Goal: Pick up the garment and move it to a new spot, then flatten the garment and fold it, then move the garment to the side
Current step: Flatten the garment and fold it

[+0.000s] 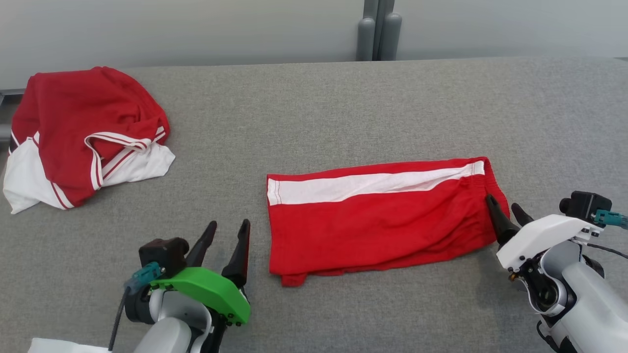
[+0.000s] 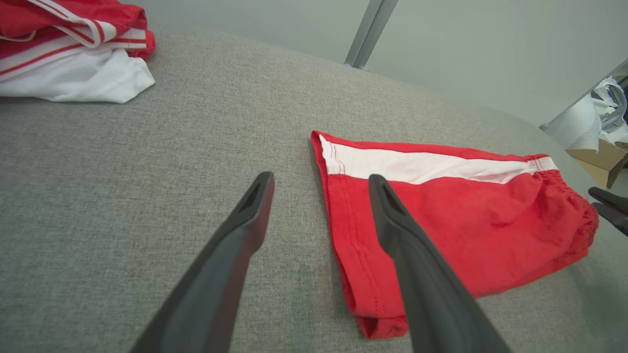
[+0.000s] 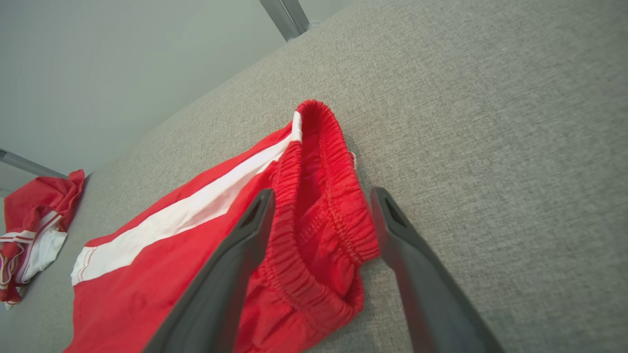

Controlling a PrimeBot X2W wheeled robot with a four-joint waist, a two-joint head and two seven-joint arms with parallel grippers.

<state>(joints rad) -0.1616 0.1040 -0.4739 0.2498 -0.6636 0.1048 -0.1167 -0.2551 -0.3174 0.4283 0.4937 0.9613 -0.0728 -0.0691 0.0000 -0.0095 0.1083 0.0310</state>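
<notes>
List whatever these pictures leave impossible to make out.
Red shorts, head view: lower layers hidden under the top layer.
Right tool, right wrist view: open astride the waistband; whether it touches the cloth is unclear.
Red-and-white garment, left wrist view: cut off by the top left edge; bunched, so its kind is unclear.
Cardboard box, left wrist view: cut off at the right edge, contents too small.

We see a grey fabric-covered table (image 1: pixel 343 108). On it, near and to the right, lie folded red shorts (image 1: pixel 378 230) with a white stripe; a crumpled red-and-white garment (image 1: pixel 83 132) lies far left.
</notes>
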